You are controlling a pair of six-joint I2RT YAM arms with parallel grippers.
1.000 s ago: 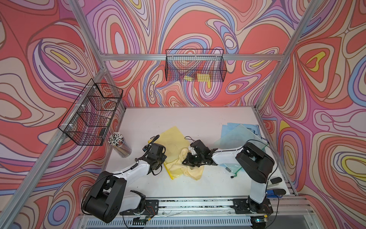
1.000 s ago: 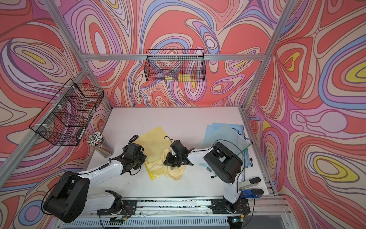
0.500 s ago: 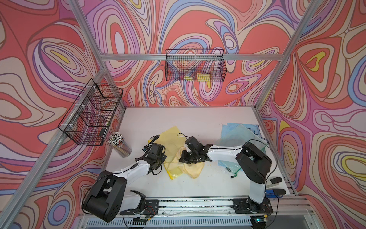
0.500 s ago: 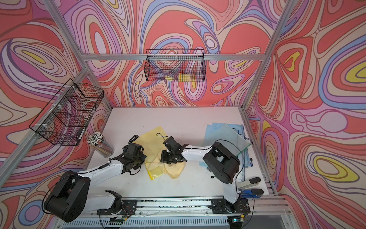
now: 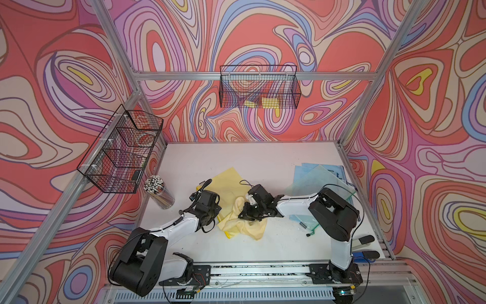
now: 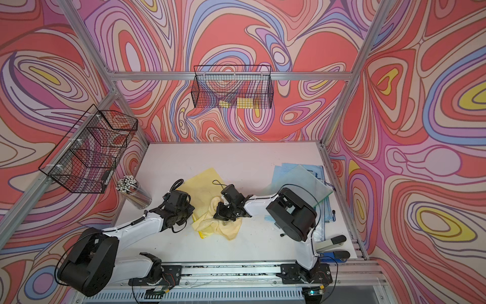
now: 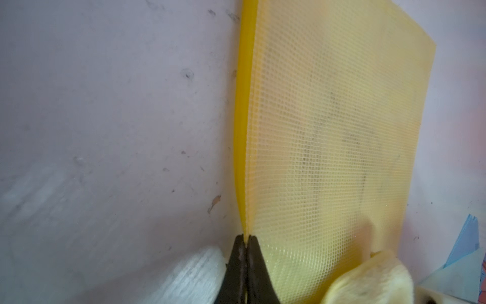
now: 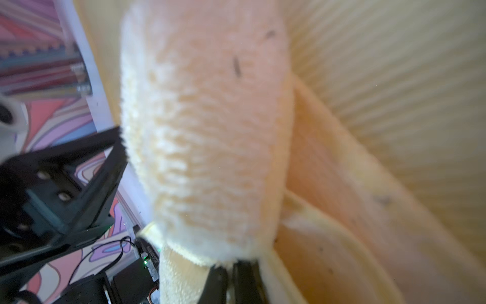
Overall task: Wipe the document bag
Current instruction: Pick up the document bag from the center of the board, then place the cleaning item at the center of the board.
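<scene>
- Left gripper (image 7: 246, 243) pinches tight on the bound edge of the document bag (image 7: 328, 131).
- Right gripper (image 8: 231, 268) clamps the cloth (image 8: 210, 131) lying on the bag.
- The bag likely handles light, floppy and slick.

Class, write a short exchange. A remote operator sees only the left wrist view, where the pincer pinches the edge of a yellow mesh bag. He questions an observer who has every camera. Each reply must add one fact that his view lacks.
Operator: My left pincer is shut on the edge of the document bag. What is the fuzzy thing in the corner of my picture?
Observer: It is a pale yellow cloth. The right wrist view shows the right pincer shut on it.
Operator: Where does the cloth sit on the bag?
Observer: In both top views it lies bunched over the end of the bag nearest the robot's base, and the far end is uncovered.
</scene>
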